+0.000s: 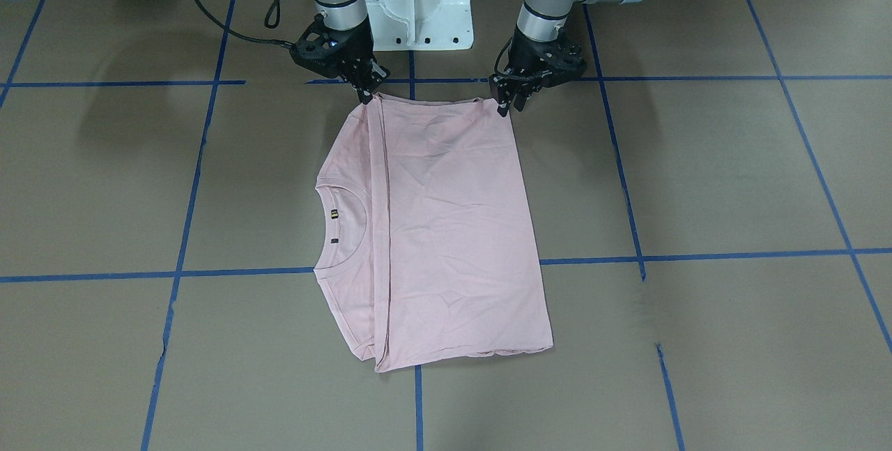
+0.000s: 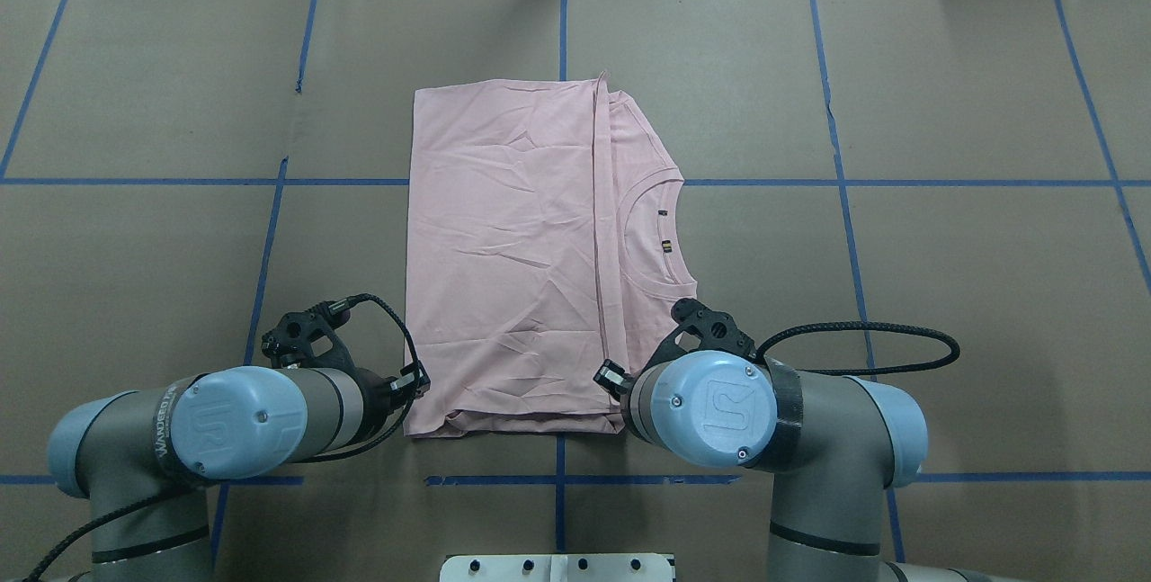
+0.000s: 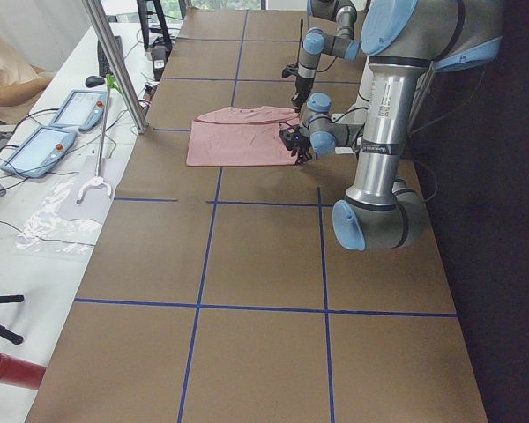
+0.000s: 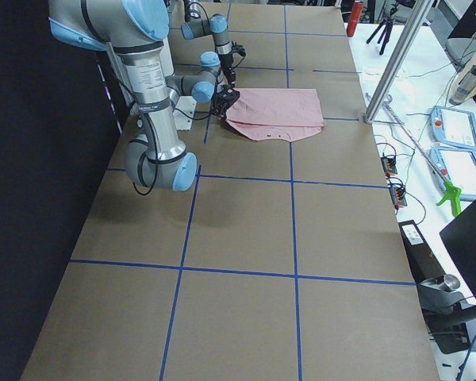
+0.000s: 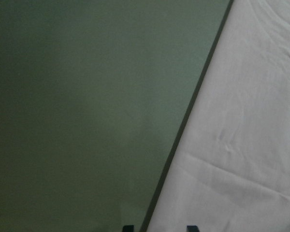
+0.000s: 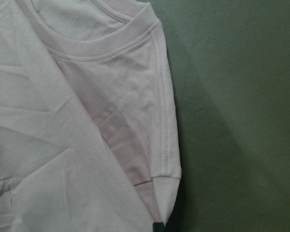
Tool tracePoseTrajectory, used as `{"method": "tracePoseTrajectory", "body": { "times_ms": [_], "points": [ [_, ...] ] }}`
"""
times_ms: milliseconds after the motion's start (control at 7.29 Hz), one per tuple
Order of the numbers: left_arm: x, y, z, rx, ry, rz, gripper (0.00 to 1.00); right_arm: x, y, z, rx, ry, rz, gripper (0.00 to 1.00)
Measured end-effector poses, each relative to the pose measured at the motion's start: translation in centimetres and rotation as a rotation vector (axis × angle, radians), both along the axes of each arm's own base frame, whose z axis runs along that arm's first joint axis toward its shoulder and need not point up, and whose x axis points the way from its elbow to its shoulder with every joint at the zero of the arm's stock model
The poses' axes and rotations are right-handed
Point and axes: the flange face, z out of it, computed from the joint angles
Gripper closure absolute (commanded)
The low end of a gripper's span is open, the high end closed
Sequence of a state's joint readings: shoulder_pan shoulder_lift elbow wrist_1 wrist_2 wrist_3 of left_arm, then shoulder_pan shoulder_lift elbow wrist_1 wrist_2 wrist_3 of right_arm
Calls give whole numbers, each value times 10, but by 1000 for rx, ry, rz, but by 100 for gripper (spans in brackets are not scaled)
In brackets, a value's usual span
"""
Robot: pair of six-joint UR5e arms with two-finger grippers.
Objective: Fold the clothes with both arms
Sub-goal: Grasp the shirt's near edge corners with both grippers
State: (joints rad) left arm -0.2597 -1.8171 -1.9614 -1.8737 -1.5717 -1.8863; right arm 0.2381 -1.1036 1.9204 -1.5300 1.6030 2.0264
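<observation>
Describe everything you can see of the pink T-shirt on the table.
The pale pink T-shirt looks like soft, lightly creased jersey. It lies flat on the brown table, folded over itself, plain side up, a stitched edge stopping short of the ribbed round collar, which points to the robot's right. The left gripper and right gripper meet its two corners nearest the robot; only the right one grips.

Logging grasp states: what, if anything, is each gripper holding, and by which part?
The right gripper holds the T-shirt by a corner; the left holds nothing. Left gripper and right gripper sit at robot-side corners of the T-shirt; the left looks open.
</observation>
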Motion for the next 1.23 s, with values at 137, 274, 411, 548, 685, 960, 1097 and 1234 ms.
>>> {"method": "tracePoseTrajectory", "body": {
  "times_ms": [137, 274, 411, 548, 685, 960, 1097, 1234],
  "points": [
    [5, 8, 1, -7, -4, 16, 55, 0, 0, 0, 0, 0, 0, 100],
    [11, 18, 1, -16, -5, 33, 56, 0, 0, 0, 0, 0, 0, 100],
    [14, 25, 1, -21, -5, 44, 57, 0, 0, 0, 0, -1, 0, 100],
    [16, 28, 2, -24, -5, 51, 62, 0, 0, -1, 0, -2, 0, 100],
    [17, 30, 2, -25, -6, 54, 71, 0, 0, -1, 0, -2, 0, 100],
    [17, 31, 3, -26, -8, 55, 100, 0, 0, -1, 1, -3, 0, 100],
    [17, 31, 2, -26, -7, 55, 100, 1, 0, -1, 1, -3, 1, 100],
    [17, 31, 1, -26, -5, 54, 100, 1, -1, -1, 1, -2, 1, 100]
  ]
}}
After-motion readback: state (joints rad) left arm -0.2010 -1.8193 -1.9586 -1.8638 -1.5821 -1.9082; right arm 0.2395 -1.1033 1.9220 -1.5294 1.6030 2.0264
